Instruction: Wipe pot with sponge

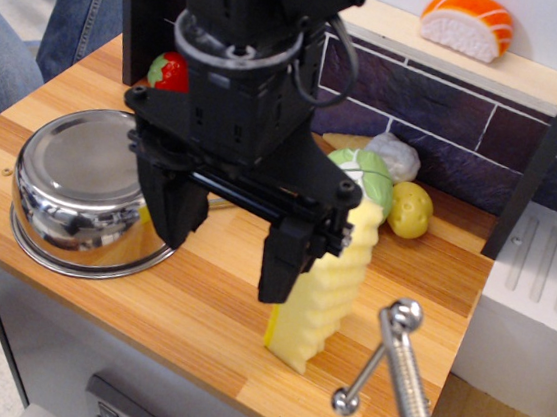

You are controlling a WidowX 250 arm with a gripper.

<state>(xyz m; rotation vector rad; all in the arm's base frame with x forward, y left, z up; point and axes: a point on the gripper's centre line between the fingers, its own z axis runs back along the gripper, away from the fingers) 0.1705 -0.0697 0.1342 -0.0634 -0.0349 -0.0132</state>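
Observation:
The shiny steel pot [85, 186] lies upside down at the left of the wooden table, flared rim on the wood; its handle is hidden behind the arm. The pale yellow wavy sponge [335, 285] stands on end right of centre. My black gripper [228, 253] hangs between them, open and empty. Its left finger [177, 219] is just beside the pot's right edge. Its right finger [282, 266] overlaps the sponge's left side; I cannot tell whether they touch.
Behind the sponge lie a green-white vegetable toy [363, 173], a yellow potato toy [410, 209] and a grey crumpled lump [397, 157]. A red strawberry toy [170, 71] sits at the back left. A metal rod with ball ends [389, 360] stands at the front right.

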